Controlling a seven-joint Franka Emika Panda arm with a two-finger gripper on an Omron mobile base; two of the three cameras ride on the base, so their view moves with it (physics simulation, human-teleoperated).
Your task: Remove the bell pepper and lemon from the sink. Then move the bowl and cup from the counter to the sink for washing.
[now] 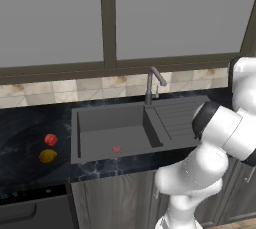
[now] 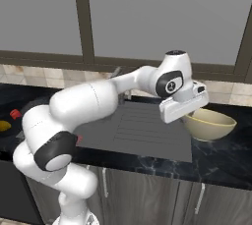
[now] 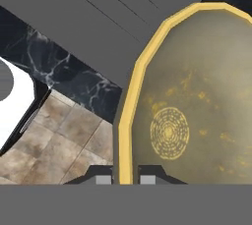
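The jaws are open around the near rim of the bowl (image 3: 197, 106), one fingertip (image 3: 103, 180) outside the wall and one inside, ready for a hold that should let it be carried. Beyond them runs the ribbed drainboard of the sink (image 1: 112, 123). Farther off, past the basin, the bell pepper (image 1: 50, 139) and lemon (image 1: 48, 156) lie on the black marbled worktop (image 1: 25, 143), under grey wall cabinets.

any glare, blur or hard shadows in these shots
Left base view: flat, even light, slightly soft; faint sheen on the counter, no hard shadows. Right base view: soft shading under the bowl. Hand view: sharp, bowl rim up close, no glare.
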